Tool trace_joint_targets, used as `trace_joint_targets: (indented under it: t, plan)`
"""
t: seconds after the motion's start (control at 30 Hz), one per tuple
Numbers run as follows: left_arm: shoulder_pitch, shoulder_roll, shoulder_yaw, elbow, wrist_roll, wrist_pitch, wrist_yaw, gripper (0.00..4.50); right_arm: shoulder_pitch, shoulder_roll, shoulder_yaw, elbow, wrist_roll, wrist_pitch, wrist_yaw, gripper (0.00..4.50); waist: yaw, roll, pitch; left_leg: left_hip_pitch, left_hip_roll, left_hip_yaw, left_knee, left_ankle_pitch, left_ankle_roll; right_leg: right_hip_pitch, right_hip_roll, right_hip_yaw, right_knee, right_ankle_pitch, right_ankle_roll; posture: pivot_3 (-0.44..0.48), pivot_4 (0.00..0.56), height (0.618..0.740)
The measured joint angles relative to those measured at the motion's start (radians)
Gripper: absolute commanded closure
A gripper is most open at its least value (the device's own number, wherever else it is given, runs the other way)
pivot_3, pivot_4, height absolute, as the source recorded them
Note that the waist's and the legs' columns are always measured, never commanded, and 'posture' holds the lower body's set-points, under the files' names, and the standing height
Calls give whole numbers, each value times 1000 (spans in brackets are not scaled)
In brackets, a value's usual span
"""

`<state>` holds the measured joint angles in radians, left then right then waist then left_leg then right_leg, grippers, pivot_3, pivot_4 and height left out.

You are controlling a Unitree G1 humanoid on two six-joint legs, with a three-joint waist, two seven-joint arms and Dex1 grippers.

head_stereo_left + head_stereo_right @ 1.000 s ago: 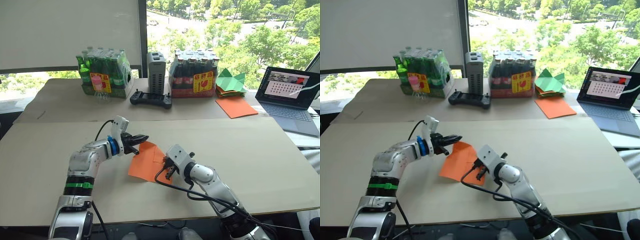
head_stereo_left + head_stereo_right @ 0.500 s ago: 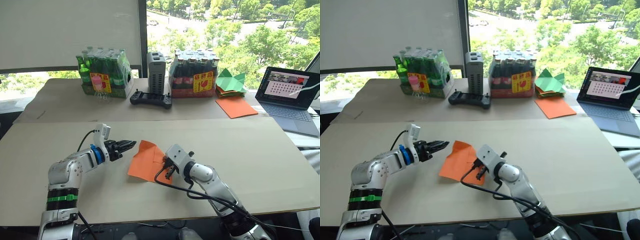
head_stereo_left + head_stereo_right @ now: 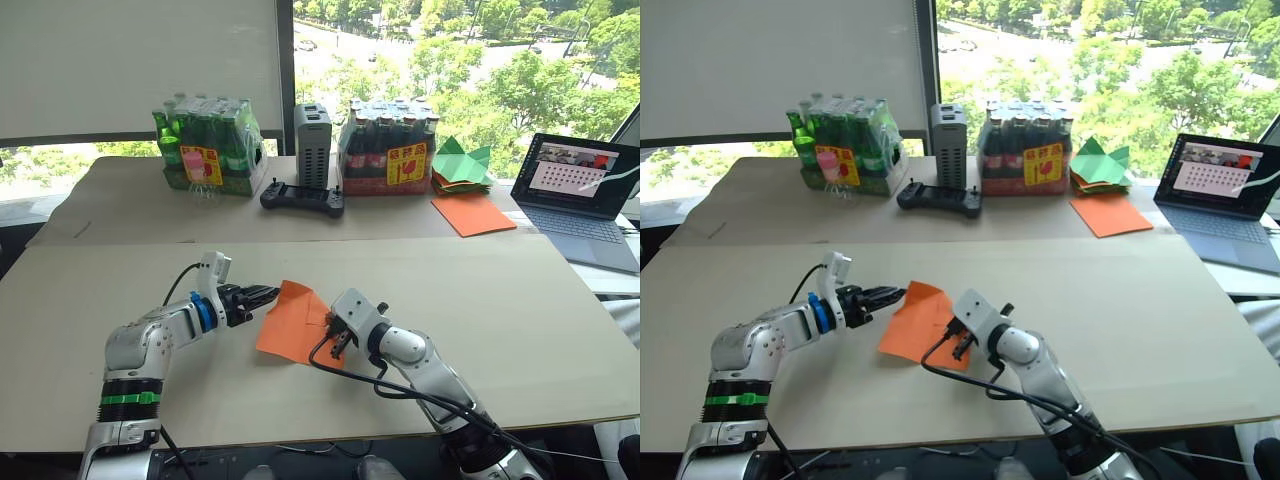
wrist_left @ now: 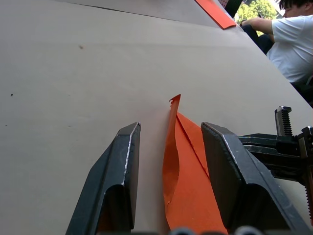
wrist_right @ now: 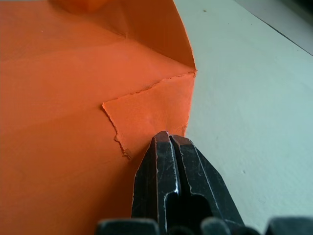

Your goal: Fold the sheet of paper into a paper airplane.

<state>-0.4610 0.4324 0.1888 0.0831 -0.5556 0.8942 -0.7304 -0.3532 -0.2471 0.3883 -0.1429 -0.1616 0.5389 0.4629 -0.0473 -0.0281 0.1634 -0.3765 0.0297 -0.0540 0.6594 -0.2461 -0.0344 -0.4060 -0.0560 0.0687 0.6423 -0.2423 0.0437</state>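
Two grippers work at one sheet of paper point(image 3: 296, 325), which lies on the bench point(image 3: 520, 310) near the front middle, partly folded, with one pointed flap raised at its far corner. We hold our left gripper point(image 3: 262, 297) at the sheet's 11 o'clock corner with its fingers point(image 4: 122, 181) spread apart; in the left wrist view the raised orange edge stands upright between the two fingers, and we cannot tell whether either finger touches it. Our right gripper point(image 3: 334, 343) sits at the sheet's 4 o'clock side, its fingers pressed tight together with their tips resting on the paper just beside a small torn-edged flap near the corner; they pinch nothing that we can see. At 12 o'clock on the far bench we see a pack of green bottles point(image 3: 205, 148), a grey box point(image 3: 312, 145), a pack of dark bottles point(image 3: 388, 147) and a black controller point(image 3: 302, 198) in front of the box. Toward 2 o'clock lie green paper shapes point(image 3: 460, 165) stacked above a larger smooth orange sheet point(image 3: 472, 213), with an open laptop point(image 3: 583, 200) beyond them at the bench's right edge. A person in a white shirt point(image 4: 293, 41) shows in the left wrist view, well apart from the paper.
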Motion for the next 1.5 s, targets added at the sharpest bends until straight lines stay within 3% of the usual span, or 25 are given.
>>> trace_joint_targets:
  t: [0.53, 1.0, 1.23, 1.5]
  plan:
    - [-76, -33, -148, 93, 70, -123, -32, 2395, 6, 3, 2, -7, -12, 1, -5, 4500, 0, 0, 0, 0, 0, 0, 0, 0, 0, 0, 0, 0, -1, 0, 0, 0, 150, 740]
    - [-76, -27, -139, 107, 71, -127, -34, 2395, 6, 3, 2, -7, -13, 1, -5, 4500, 1, 0, 0, 0, 0, 0, 0, 0, 0, 0, 0, 0, -1, 0, 0, 0, 150, 740]
    - [-54, -20, -136, 77, 64, -132, -55, 4492, 6, 3, 3, -7, -13, 1, -5, 4500, 0, 0, 0, 0, 0, 0, 0, 0, 0, 0, 0, 0, -1, 0, 0, 0, 150, 740]
    - [15, 54, -230, 12, 147, -240, -112, 4492, 5, 2, 4, -7, -13, 1, -4, 4500, 1, 0, 0, 0, 0, 0, -1, 0, 0, 0, 0, 0, -1, 0, 0, 0, 150, 740]
